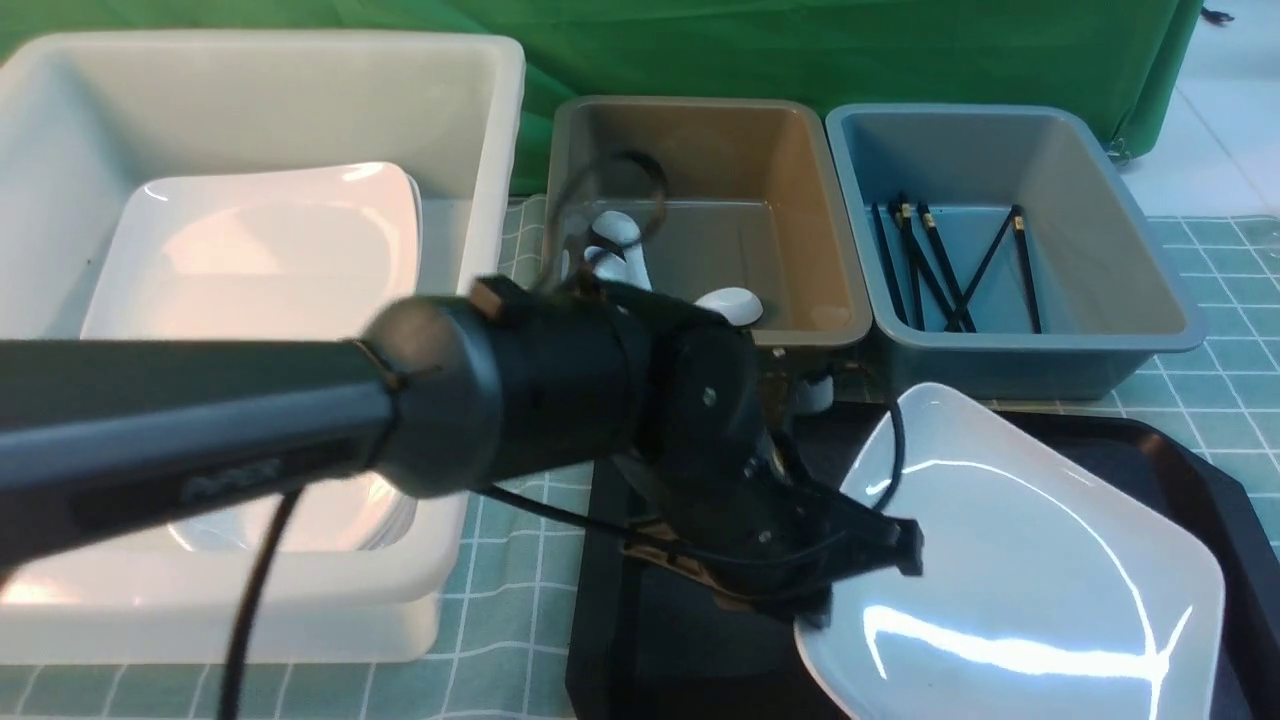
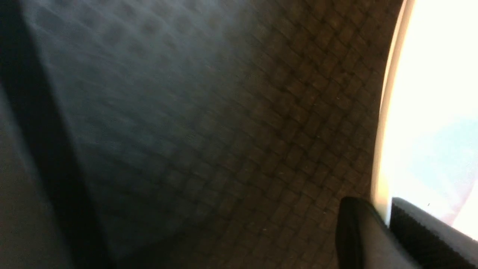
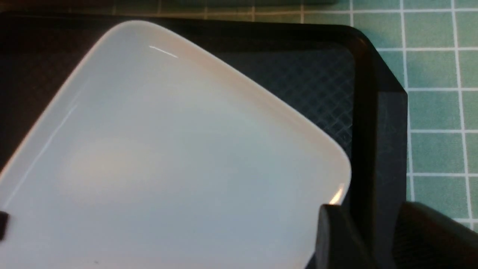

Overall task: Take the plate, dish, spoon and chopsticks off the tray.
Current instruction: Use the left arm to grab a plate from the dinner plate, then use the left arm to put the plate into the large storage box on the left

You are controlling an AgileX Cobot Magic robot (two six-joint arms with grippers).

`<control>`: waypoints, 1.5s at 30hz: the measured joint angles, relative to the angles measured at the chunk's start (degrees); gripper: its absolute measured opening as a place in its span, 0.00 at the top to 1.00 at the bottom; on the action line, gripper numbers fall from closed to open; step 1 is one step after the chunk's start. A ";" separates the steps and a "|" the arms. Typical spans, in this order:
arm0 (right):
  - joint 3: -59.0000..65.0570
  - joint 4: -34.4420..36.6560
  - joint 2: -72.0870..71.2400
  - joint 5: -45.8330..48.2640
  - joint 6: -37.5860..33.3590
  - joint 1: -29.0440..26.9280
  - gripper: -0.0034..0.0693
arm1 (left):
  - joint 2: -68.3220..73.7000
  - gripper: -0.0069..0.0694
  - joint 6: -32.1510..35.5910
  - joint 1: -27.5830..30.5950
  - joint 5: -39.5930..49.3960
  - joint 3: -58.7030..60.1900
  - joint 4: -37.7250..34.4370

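Green checked cloth [image 1: 520, 610] covers the table. At the lower right of the front view, the black tray [image 1: 1200, 470] carries the white plate [image 1: 1030, 560]. The left gripper [image 1: 860, 585] is at the left edge of the plate, with its jaws clamped on the rim. The right gripper [image 3: 373, 231] shows only in its wrist view, jaws apart, beside one corner of the plate and above the tray rim. Higher in the frame, some spoons [image 1: 730, 303] lie in the brown bin [image 1: 800, 200], and chopsticks [image 1: 950, 270] lie in the blue-grey bin [image 1: 1100, 200].
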 joint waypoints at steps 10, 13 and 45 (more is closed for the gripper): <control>0.00 0.00 0.00 -0.17 0.00 0.00 0.59 | -3.46 0.88 2.55 2.41 1.92 0.05 -0.02; 0.00 0.00 0.00 -0.24 0.00 0.00 0.59 | -4.29 0.88 3.05 3.51 2.90 0.05 -0.31; 0.07 -0.07 0.00 -0.59 -0.02 0.00 0.59 | -0.30 0.88 10.46 5.36 5.78 0.05 -4.92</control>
